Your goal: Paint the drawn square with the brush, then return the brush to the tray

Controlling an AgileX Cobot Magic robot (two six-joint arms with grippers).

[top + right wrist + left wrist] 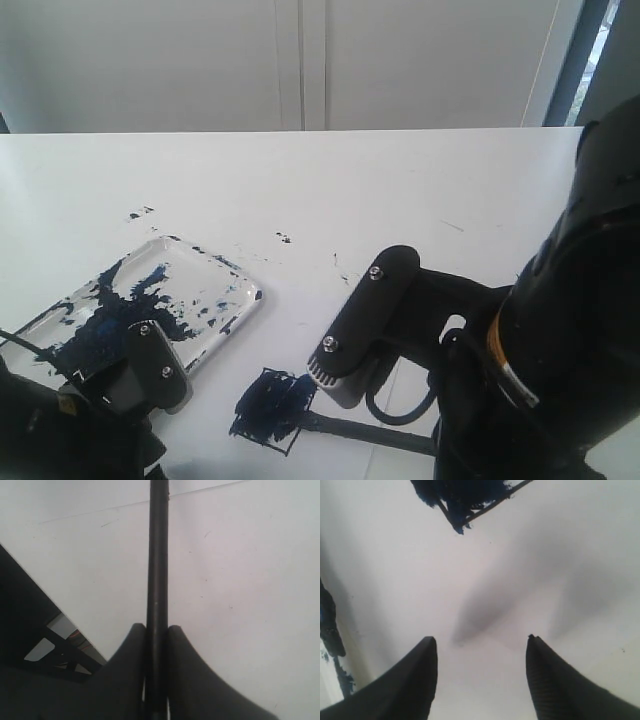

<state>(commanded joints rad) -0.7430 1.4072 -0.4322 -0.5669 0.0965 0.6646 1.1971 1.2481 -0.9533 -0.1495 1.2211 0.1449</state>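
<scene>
Brush (362, 429) is the thing in play: its thin black shaft runs from the right side of the drawn square (275, 405) away towards the right arm, and its tip meets the square's right edge, where it cannot be told apart from the paint. The right gripper (156, 630) is clamped on the shaft, one finger pressed against each side of it with no gap showing. The square is mostly filled with dark blue, ragged on the side away from the brush, so I judge this to be the painting step, late on, with the return to the tray not yet begun. The tray (250, 292) lies near the square but apart from it, up and to the left of it in the exterior view, blotched with dark paint. The left gripper (479, 645) hangs over bare paper just off the square, its fingers spread wide with nothing between them. The next move, as I read it, calls for raising the tip clear of the square before travelling, so no blue is dragged over the white paper. The shaft then needs turning to match the tray's long side, passing the left arm that sits on the tray side of the square.
</scene>
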